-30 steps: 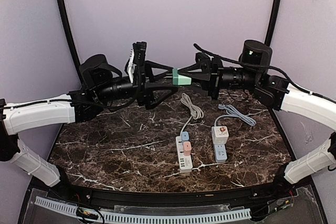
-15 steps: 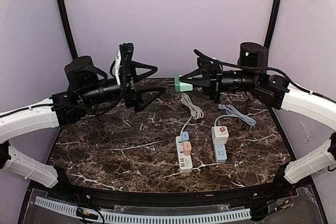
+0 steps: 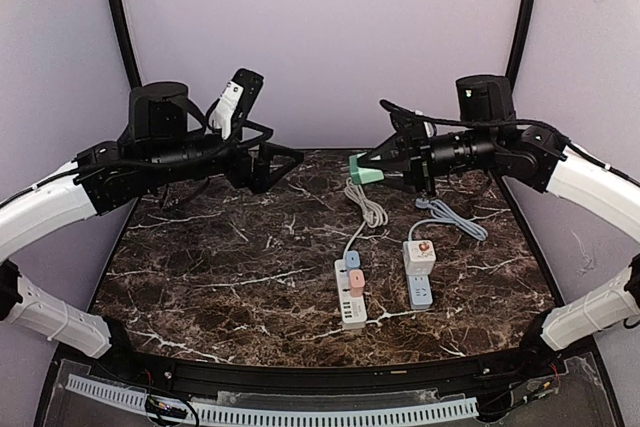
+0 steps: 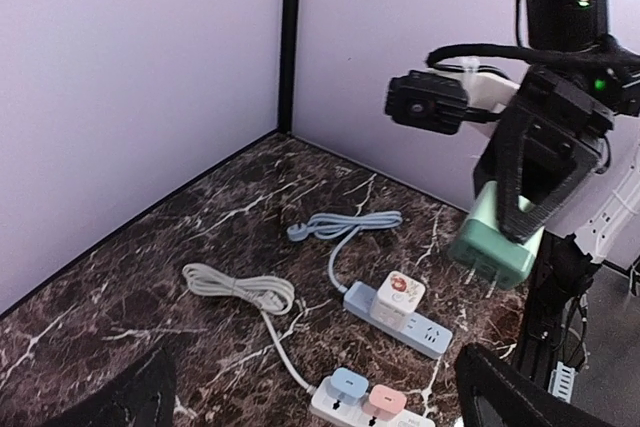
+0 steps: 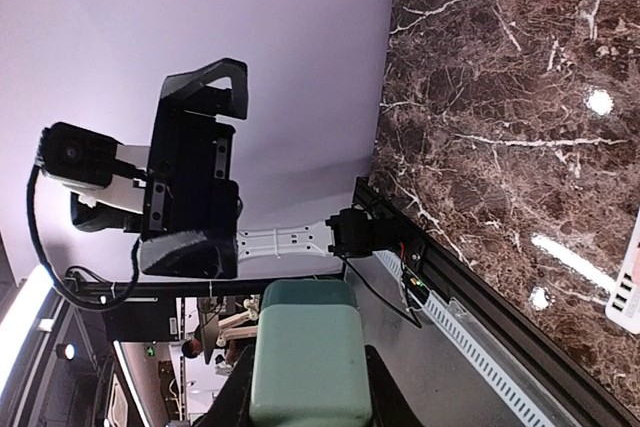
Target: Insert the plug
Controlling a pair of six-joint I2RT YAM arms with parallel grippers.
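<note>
A mint green plug adapter is held in the air by my right gripper, which is shut on it above the back of the marble table. In the right wrist view the plug fills the space between the fingers. In the left wrist view the plug shows its prongs pointing down. My left gripper is open and empty, well left of the plug. A white power strip carries a blue and a pink plug. A blue power strip carries a white adapter.
A coiled white cable and a coiled blue-grey cable lie behind the strips; both also show in the left wrist view, the white cable and the blue cable. Purple walls close the back and sides.
My left gripper has moved away from the green plug, pulled back to the left and turned. My right gripper keeps the plug and has shifted slightly right and down.
</note>
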